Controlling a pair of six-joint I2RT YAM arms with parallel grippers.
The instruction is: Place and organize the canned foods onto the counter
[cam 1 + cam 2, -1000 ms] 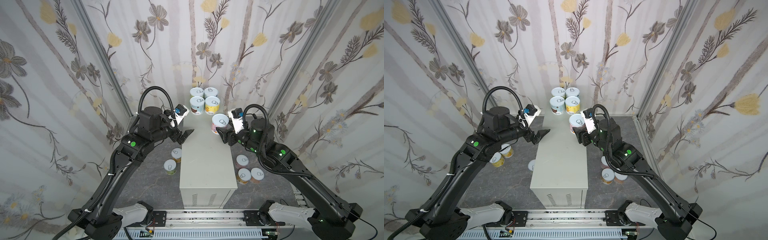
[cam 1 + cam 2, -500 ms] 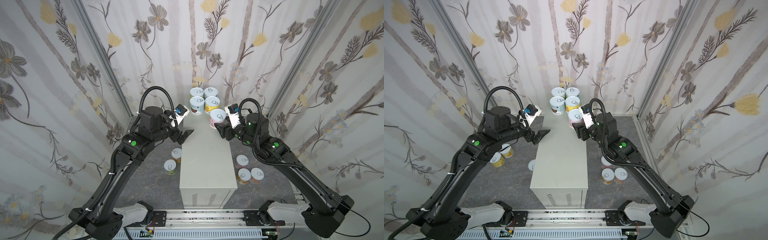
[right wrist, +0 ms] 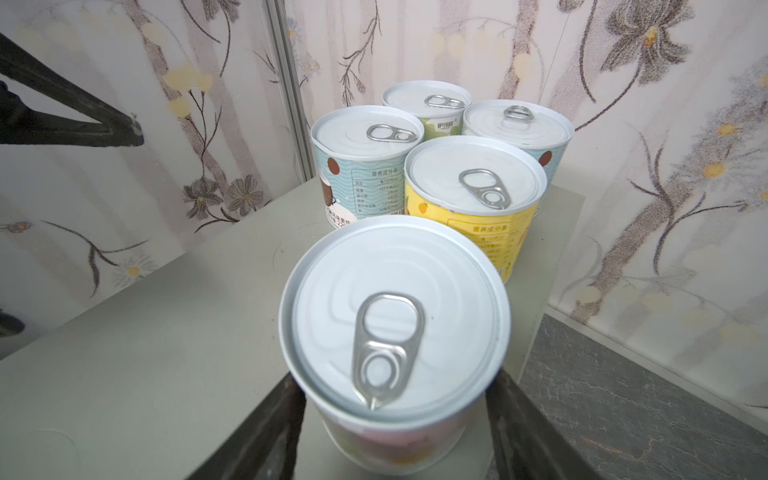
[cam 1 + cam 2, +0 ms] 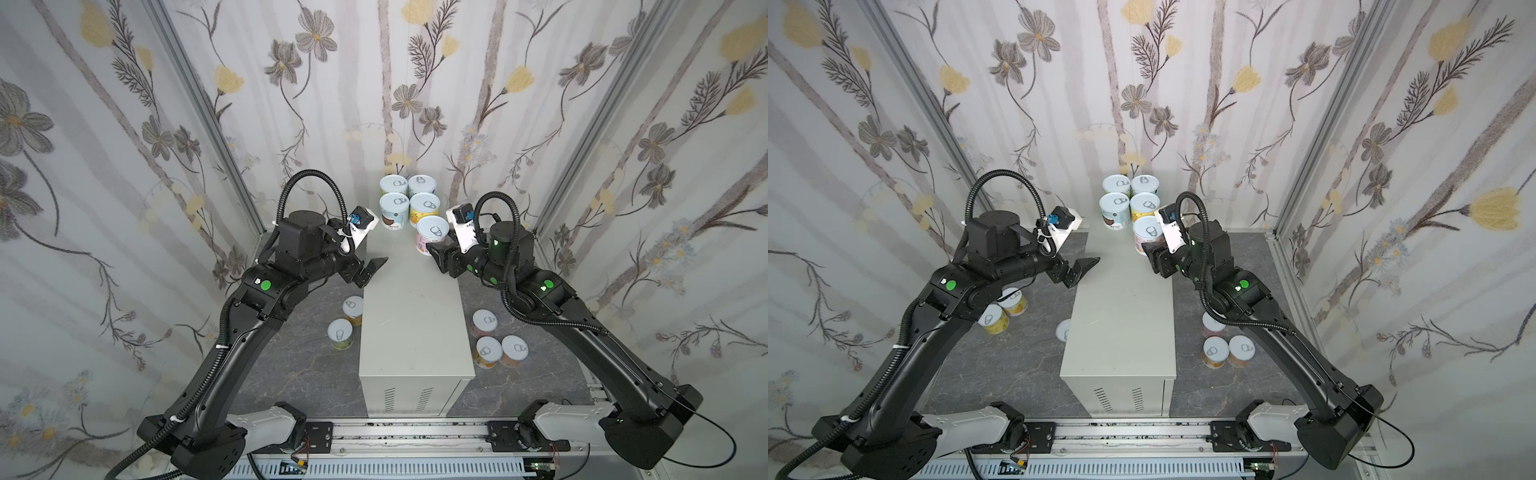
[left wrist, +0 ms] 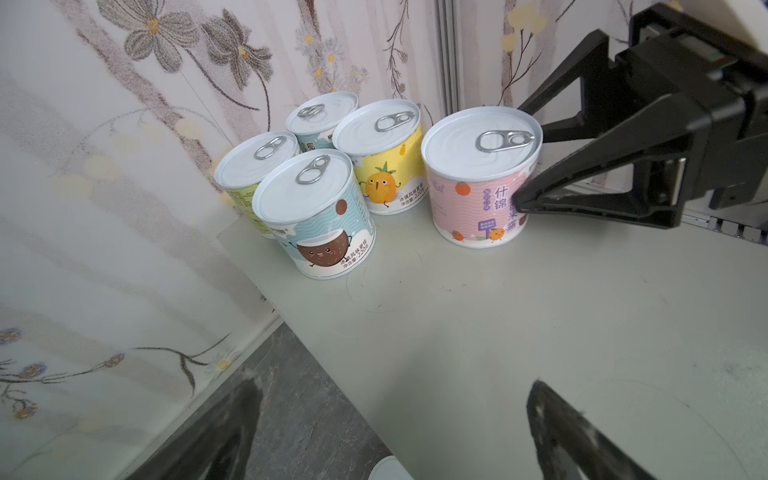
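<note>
Upper middle in both top views, the pink can (image 4: 432,237) sits upright on the counter (image 4: 411,316), just beside a block of four cans (image 4: 409,201). Its label reads "什锦". The fingers of the right gripper (image 5: 524,160) clamp its sides. Next to it, the yellow can (image 5: 384,166) shows a pineapple and the blue can (image 5: 316,224) a coconut, marked "220". The left gripper (image 4: 374,271) hangs wide open and empty over the counter's left edge. Lower down, other cans (image 4: 494,340) stand on the floor (image 4: 299,365).
</note>
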